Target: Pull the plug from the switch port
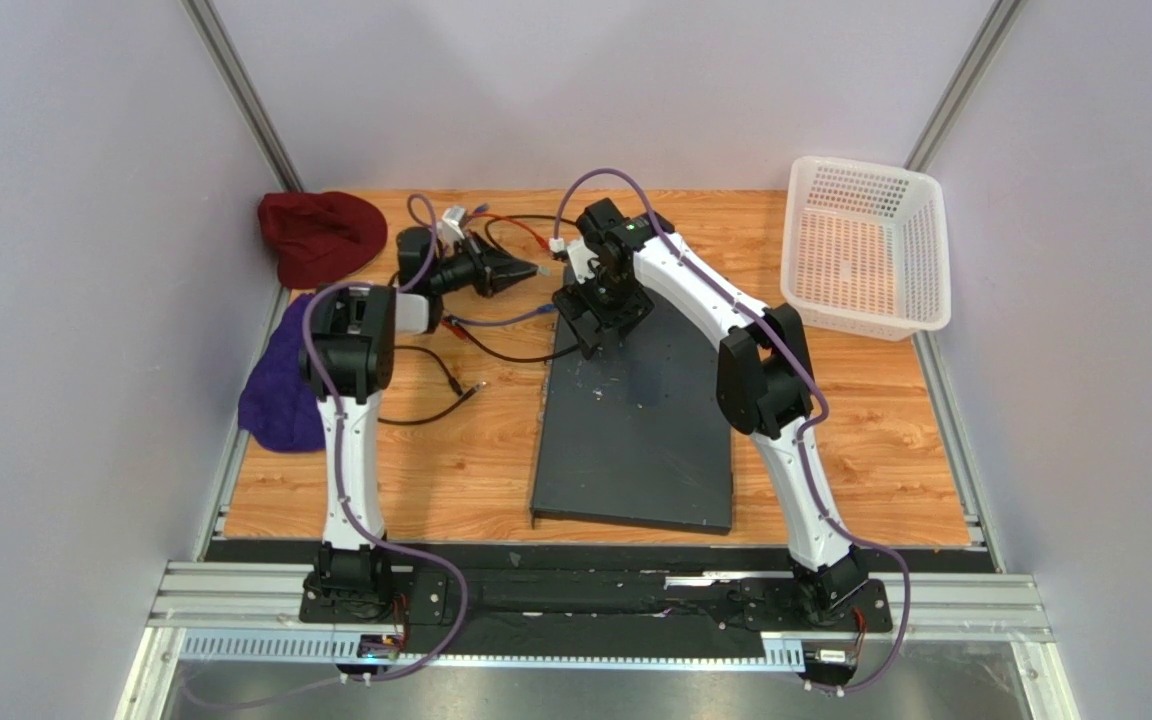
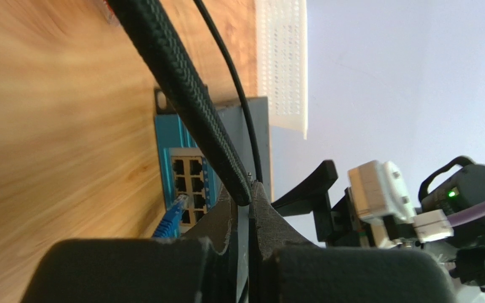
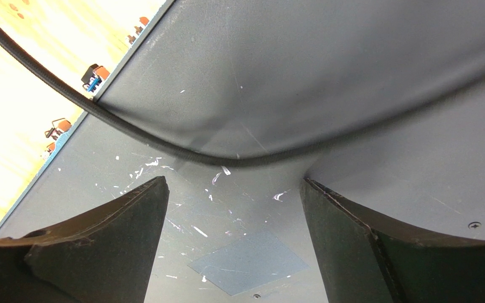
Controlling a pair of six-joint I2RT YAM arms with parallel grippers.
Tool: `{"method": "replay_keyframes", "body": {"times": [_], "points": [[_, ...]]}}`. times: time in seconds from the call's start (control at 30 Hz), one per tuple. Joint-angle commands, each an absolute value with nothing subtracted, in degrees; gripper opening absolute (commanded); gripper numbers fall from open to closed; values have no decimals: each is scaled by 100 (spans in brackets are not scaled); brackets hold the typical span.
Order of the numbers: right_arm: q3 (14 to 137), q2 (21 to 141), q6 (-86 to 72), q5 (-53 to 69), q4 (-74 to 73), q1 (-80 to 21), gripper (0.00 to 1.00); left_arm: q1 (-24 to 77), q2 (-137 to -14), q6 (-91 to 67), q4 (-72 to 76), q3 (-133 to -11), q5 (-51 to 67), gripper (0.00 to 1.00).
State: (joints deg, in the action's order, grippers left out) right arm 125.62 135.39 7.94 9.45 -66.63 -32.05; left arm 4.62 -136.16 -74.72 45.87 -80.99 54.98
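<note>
The switch (image 1: 635, 435) is a large dark grey slab in the middle of the table. Its blue port face (image 2: 174, 136) shows in the left wrist view, with a blue plug (image 2: 172, 218) in a lower port. My left gripper (image 1: 519, 272) is shut, just left of the switch's far corner. A thick black braided cable (image 2: 182, 69) runs up to its fingertips (image 2: 251, 192); I cannot tell if it is pinched. My right gripper (image 1: 597, 323) is open and empty, low over the switch's scuffed top (image 3: 352, 63), jaws wide apart (image 3: 232, 189).
A white mesh basket (image 1: 863, 240) stands at the far right. A dark red cloth (image 1: 319, 233) and a purple cloth (image 1: 285, 375) lie at the left. Loose black (image 1: 440, 393) and red (image 1: 515, 228) cables lie left of the switch.
</note>
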Motion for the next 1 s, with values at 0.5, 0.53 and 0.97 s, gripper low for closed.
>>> {"method": "replay_keyframes", "body": {"times": [0.5,0.53,0.97], "points": [[12463,12850,1212,703,-6284,-2716,87,-97,-11761,-2762,-396,-8447,5914,70],[12498,12815,1222,694,-6284,-2716,87,-88,-11629,-2655,-465,-8377,5976,70],[12340,12542,1573,431,-6267,-2707,87,-26,-12909,-1267,-2257,-10870,6468,69]]}}
